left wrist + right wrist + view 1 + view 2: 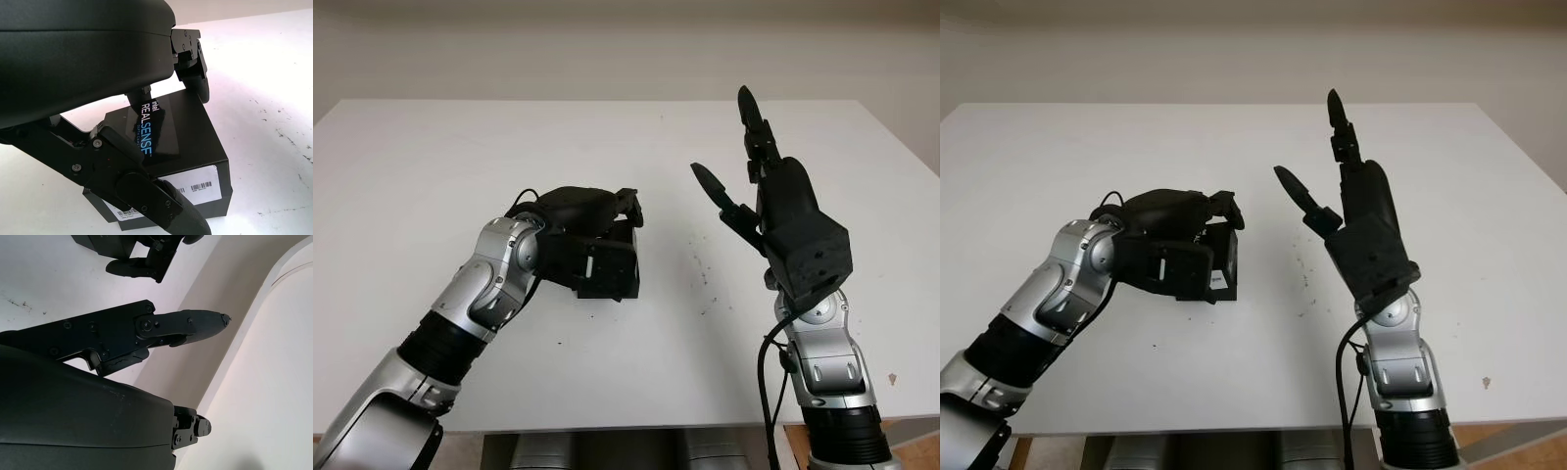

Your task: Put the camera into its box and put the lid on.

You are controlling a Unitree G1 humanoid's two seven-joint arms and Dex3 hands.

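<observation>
A black camera box (619, 272) stands on the white table (431, 147) at mid-left. Its glossy lid (161, 125) reads "REALSENSE", and white barcode labels (195, 188) show on its side. My left hand (607, 233) sits over the top of the box, with a fingertip (199, 83) down its far side and the thumb (161, 203) against its near side. My right hand (721, 132) is raised above the table to the right of the box, open and holding nothing. The camera itself is hidden.
Small dark specks (701, 269) mark the table between the two hands. The table's front edge (636, 423) runs beneath both arms. A pale wall (607, 49) stands behind the table's far edge.
</observation>
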